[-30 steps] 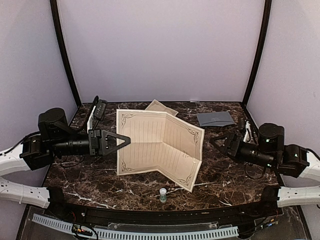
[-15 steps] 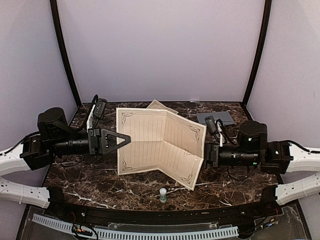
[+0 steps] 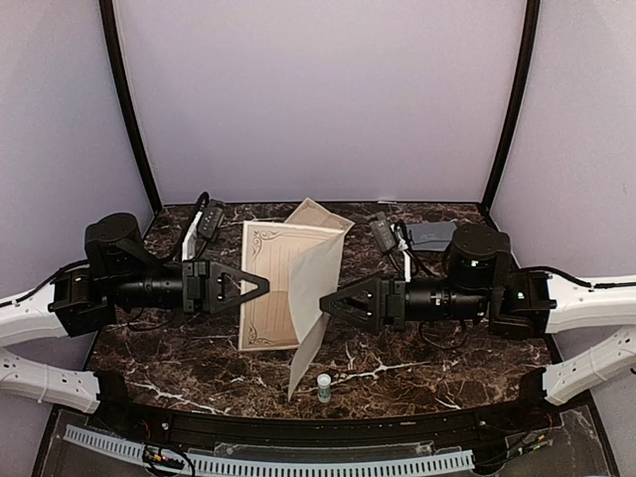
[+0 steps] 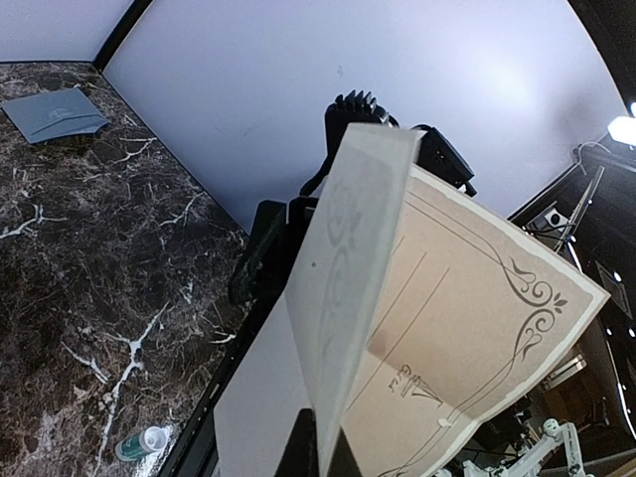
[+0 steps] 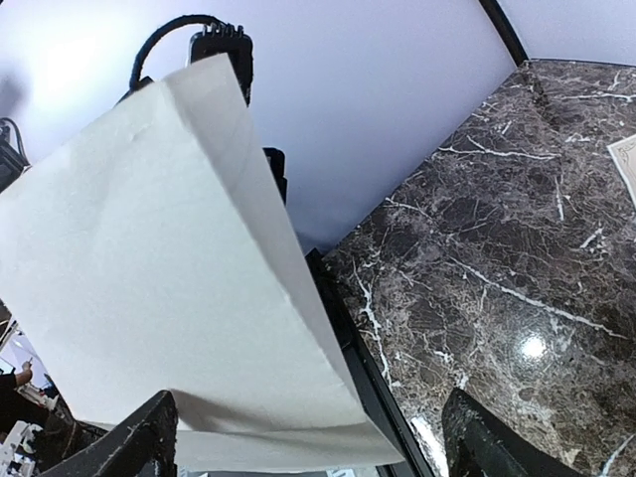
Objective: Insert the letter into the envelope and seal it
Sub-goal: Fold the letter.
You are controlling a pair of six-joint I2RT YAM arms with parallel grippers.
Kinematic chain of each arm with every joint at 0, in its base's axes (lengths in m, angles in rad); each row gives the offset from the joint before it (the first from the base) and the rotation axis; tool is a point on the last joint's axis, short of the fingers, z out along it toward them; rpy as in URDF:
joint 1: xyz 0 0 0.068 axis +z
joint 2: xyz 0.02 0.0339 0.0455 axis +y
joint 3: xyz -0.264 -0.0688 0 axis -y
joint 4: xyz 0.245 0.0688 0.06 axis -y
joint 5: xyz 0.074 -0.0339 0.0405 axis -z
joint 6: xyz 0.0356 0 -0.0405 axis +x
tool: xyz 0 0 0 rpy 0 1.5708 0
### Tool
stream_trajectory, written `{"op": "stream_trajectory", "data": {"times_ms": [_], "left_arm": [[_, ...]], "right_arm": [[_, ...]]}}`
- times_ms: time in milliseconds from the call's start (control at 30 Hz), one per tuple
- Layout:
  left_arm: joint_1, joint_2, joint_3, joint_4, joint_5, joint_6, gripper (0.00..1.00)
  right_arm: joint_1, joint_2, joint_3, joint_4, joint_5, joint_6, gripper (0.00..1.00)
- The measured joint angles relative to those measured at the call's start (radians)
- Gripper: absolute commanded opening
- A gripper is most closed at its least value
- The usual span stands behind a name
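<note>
The letter (image 3: pixel 270 286) is a tan sheet with printed lines and a scroll border, held upright above the table. My left gripper (image 3: pixel 262 287) is shut on its left edge; in the left wrist view the fingertips (image 4: pixel 303 447) pinch the sheet (image 4: pixel 467 318). The letter's right half (image 3: pixel 316 298) is folded over, blank side outward. My right gripper (image 3: pixel 326 300) stands open against that blank side (image 5: pixel 169 298), its fingers (image 5: pixel 139 447) spread wide around the paper's lower edge. The slate-grey envelope (image 3: pixel 433 235) lies flat at the back right, partly behind the right arm, and also shows in the left wrist view (image 4: pixel 55 111).
A second tan sheet (image 3: pixel 318 213) lies behind the letter at the back. A small bottle with a green label (image 3: pixel 324 388) stands near the table's front edge. Cables and a black device (image 3: pixel 209 221) are mounted on my left arm.
My right arm has swung left from the table's right side and pushed the letter's right half over onto the left half. The left gripper kept its hold and shifted slightly right.
</note>
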Motion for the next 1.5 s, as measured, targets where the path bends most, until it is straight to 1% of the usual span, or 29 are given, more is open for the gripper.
{"op": "stream_trajectory", "data": {"times_ms": [133, 300, 400, 500, 700, 767, 833, 867, 933, 967, 1000, 1033, 1067, 1100, 1167, 1333, 1500], "left_arm": [[0.0, 0.0, 0.0, 0.012, 0.023, 0.005, 0.0], [0.0, 0.005, 0.0, 0.044, 0.061, 0.003, 0.0], [0.0, 0.008, 0.0, 0.06, 0.077, 0.0, 0.0], [0.0, 0.009, 0.0, 0.074, 0.086, -0.007, 0.0], [0.0, 0.011, -0.003, 0.092, 0.092, -0.017, 0.0], [0.0, 0.011, -0.006, 0.092, 0.092, -0.018, 0.0], [0.0, 0.011, -0.006, 0.091, 0.093, -0.023, 0.0], [0.0, 0.011, -0.007, 0.091, 0.095, -0.024, 0.0], [0.0, 0.011, -0.008, 0.091, 0.095, -0.026, 0.0], [0.0, 0.01, -0.012, 0.091, 0.095, -0.026, 0.04], [0.0, 0.007, -0.016, 0.091, 0.093, -0.026, 0.1], [0.0, 0.005, -0.021, 0.091, 0.093, -0.026, 0.29], [0.0, 0.003, -0.023, 0.087, 0.09, -0.025, 0.38], [0.0, 0.0, -0.025, 0.082, 0.086, -0.02, 0.55], [0.0, -0.01, -0.025, 0.066, 0.074, -0.018, 0.66], [0.0, -0.073, -0.025, 0.013, 0.025, -0.006, 0.8], [0.0, -0.136, -0.035, 0.0, 0.008, -0.01, 0.85]], "right_arm": [[0.0, 0.006, -0.002, 0.054, -0.026, 0.003, 0.69], [0.001, 0.006, -0.01, 0.145, -0.08, 0.01, 0.56], [0.002, 0.006, -0.014, 0.177, -0.119, 0.007, 0.45], [0.002, 0.012, -0.016, 0.207, -0.157, 0.01, 0.41], [0.004, 0.02, -0.022, 0.242, -0.201, 0.013, 0.24], [0.004, 0.021, -0.028, 0.257, -0.208, 0.014, 0.15], [0.004, 0.021, -0.037, 0.269, -0.207, 0.021, 0.02], [0.004, 0.022, -0.042, 0.272, -0.203, 0.029, 0.0], [0.005, 0.024, -0.045, 0.271, -0.19, 0.032, 0.0], [0.004, 0.025, -0.047, 0.271, -0.182, 0.034, 0.0], [0.005, 0.027, -0.049, 0.271, -0.175, 0.037, 0.0], [0.005, 0.028, -0.052, 0.27, -0.169, 0.042, 0.0], [0.005, 0.029, -0.058, 0.27, -0.159, 0.05, 0.0], [0.005, 0.03, -0.06, 0.27, -0.156, 0.051, 0.0], [0.005, 0.03, -0.066, 0.27, -0.142, 0.059, 0.0], [0.005, 0.023, -0.091, 0.27, -0.117, 0.078, 0.0], [0.005, 0.021, -0.094, 0.267, -0.114, 0.084, 0.0]]}}
